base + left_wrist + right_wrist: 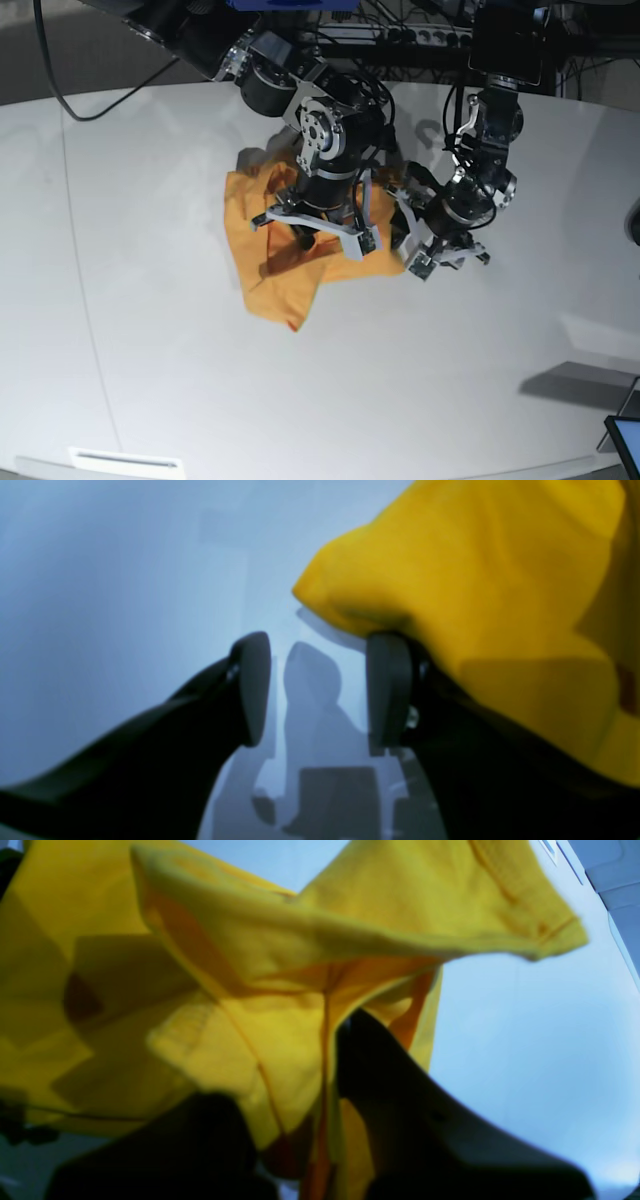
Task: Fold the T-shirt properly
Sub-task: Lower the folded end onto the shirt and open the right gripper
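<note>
Left wrist view: the left gripper [317, 690] stands with its 2 dark pads apart and nothing between them; pale desk [115, 595] shows through the gap. A rounded fold of the T-shirt [475, 580] lies against the outer side of the right-hand pad and fills the upper right of the view. To the left of the gripper the desk surface is open.

Right wrist view: the right gripper [305, 1120] is closed on the T-shirt [280, 1005], cloth passing down between its 2 dark fingers. A ribbed hem edge [520, 890] stretches up and to the right, ending in a free corner. Bare desk [530, 1040] lies to the right of the cloth. No writing can be read.

Base view: the T-shirt [262, 265] lies crumpled near the middle of the white desk [150, 380], partly under the right gripper [318, 232]. The left gripper [440, 250] sits just beside the cloth's right edge. The garment's lower corner points toward the near desk edge, with wide free surface around it. A power strip [400, 35] and cables run along the far side.
</note>
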Controlling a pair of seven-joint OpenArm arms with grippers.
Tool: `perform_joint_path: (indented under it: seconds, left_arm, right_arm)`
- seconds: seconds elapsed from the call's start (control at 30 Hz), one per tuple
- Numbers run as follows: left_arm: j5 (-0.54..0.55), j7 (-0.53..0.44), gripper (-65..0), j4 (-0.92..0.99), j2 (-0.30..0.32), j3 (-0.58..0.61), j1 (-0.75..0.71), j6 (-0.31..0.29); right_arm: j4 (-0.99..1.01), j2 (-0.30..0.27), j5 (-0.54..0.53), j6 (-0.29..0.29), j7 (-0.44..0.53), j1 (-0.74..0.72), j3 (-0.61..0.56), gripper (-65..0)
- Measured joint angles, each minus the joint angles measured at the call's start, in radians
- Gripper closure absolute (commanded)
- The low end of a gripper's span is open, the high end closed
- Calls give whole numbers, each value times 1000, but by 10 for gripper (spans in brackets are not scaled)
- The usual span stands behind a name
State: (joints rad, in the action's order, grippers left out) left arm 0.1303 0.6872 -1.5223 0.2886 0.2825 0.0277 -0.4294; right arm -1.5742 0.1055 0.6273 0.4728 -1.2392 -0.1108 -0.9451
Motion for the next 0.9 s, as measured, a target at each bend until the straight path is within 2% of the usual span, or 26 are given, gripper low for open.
perform_joint_path:
  seconds: [0.1, 0.57, 0.73, 0.9]
  left_arm:
    - [-2, -1, -309, 0, -4, 21, 3, 1]
    - [1, -3, -309, 0, -3, 21, 3, 3]
    - [1, -3, -309, 0, -3, 21, 3, 3]
    - [1, -3, -309, 0, -3, 21, 3, 3]
  right_arm:
    - [2, 0, -66, 0, 0, -6, -5, 0]
    - [2, 0, -69, 0, 11, -13, -19, 0]
    - [2, 0, -69, 0, 42, -14, -19, -1]
    - [2, 0, -136, 0, 59, -14, -19, -20]
